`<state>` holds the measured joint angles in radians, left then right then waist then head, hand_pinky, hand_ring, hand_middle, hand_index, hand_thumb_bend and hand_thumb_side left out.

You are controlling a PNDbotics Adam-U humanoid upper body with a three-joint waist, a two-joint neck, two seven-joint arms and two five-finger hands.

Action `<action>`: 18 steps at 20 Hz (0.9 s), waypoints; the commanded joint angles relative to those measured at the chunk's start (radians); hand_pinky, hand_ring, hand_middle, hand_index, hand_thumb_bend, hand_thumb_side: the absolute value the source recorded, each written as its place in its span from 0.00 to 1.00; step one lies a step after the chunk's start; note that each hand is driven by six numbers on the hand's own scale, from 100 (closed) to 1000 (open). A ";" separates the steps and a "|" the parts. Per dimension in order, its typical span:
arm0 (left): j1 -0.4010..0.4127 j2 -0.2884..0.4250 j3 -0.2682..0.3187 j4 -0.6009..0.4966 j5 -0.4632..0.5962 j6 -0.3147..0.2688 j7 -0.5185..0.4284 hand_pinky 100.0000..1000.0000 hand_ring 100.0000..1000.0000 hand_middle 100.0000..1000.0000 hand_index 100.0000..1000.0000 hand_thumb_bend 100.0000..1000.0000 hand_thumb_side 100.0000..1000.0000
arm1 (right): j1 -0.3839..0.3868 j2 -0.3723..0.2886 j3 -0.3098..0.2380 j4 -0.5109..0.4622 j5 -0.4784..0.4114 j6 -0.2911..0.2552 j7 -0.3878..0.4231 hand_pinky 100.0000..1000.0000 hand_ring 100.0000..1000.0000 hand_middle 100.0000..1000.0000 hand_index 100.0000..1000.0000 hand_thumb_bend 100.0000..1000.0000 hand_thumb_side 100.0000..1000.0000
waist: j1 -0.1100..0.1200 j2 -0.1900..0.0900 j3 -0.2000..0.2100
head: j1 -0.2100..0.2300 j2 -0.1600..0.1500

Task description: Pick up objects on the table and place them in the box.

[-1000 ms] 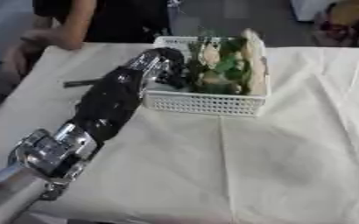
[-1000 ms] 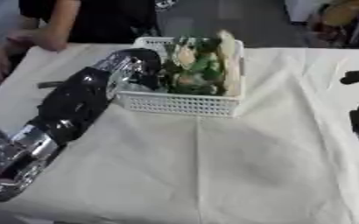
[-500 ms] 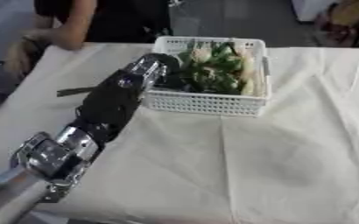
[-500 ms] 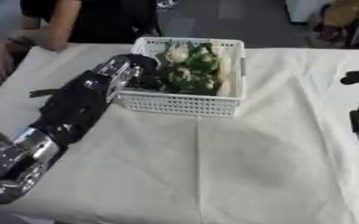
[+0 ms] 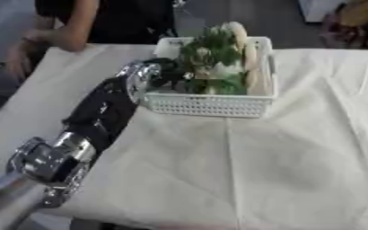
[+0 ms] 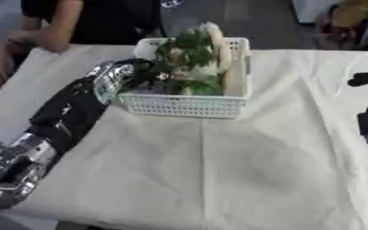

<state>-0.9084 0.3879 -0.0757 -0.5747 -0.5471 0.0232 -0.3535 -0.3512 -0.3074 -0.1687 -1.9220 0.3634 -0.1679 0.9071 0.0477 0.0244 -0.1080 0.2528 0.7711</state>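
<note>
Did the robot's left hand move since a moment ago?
Yes. The left hand has drawn back a little to the left, its fingers still over the near-left rim of the white basket, in among the greens.

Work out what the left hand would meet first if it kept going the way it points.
Probably the greens in the basket: the left hand already reaches over its near-left rim, though depth is unclear.
</note>
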 commanded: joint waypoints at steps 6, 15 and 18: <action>-0.048 0.112 -0.043 -0.057 0.180 0.055 0.065 0.82 0.92 1.00 1.00 0.65 1.00 | -0.014 -0.017 -0.001 -0.006 -0.001 -0.007 0.000 0.47 0.48 0.82 0.94 0.00 0.24 | 0.000 -0.017 0.007 | -0.017 -0.001; -0.051 0.110 -0.055 -0.076 0.126 0.068 0.041 0.84 0.93 1.00 1.00 0.63 1.00 | -0.013 -0.018 -0.002 -0.007 -0.001 -0.007 0.000 0.47 0.48 0.82 0.94 0.00 0.24 | 0.001 -0.018 0.006 | -0.015 -0.001; -0.058 0.115 -0.063 -0.088 0.068 0.073 0.042 0.87 0.94 1.00 1.00 0.64 1.00 | -0.013 -0.019 -0.002 -0.007 -0.002 -0.006 0.000 0.47 0.48 0.82 0.94 0.00 0.24 | 0.002 -0.019 0.006 | -0.017 -0.001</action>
<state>-0.9316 0.4644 -0.1373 -0.6368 -0.4601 0.0942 -0.3125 -0.3508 -0.3077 -0.1688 -1.9189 0.3638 -0.1682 0.9071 0.0494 0.0197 -0.1017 0.2444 0.7711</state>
